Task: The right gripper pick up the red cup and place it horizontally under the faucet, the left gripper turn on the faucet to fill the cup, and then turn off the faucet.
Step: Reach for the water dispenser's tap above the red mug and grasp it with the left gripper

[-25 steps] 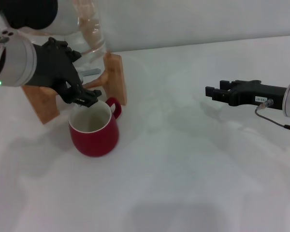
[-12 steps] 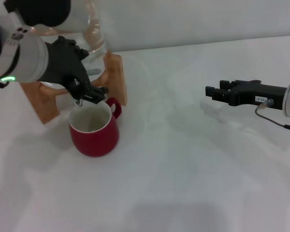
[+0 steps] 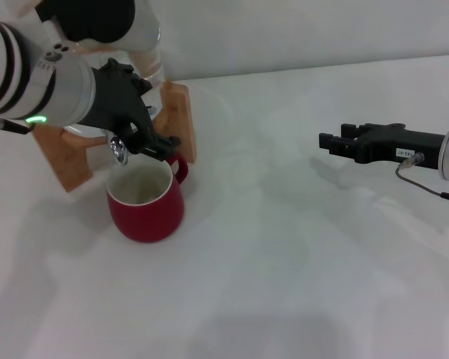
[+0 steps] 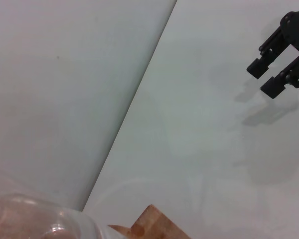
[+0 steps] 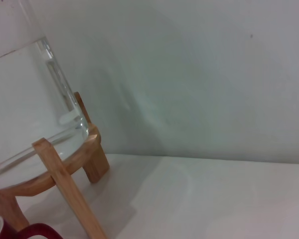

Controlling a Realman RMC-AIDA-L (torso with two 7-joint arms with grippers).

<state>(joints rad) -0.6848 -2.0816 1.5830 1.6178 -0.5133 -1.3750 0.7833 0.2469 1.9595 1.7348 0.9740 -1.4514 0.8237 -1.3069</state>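
Note:
The red cup (image 3: 146, 200) stands upright on the white table, right under the chrome faucet (image 3: 120, 149), whose spout end shows just above the cup's rim. My left gripper (image 3: 159, 144) is open, its black fingers beside the spout and over the cup's far rim; the faucet's lever is hidden behind it. My right gripper (image 3: 331, 142) is open and empty, hovering over the table far to the right of the cup; it also shows in the left wrist view (image 4: 267, 77). A sliver of the cup shows in the right wrist view (image 5: 34, 231).
The clear glass water jar (image 5: 25, 94) sits on a wooden stand (image 3: 179, 112) behind the cup, near the back wall. The stand's legs (image 5: 67, 191) flank the cup. White tabletop (image 3: 284, 262) stretches between the two grippers.
My left gripper and arm have moved to the right along the faucet, uncovering the spout end. The cup and the right arm have not moved.

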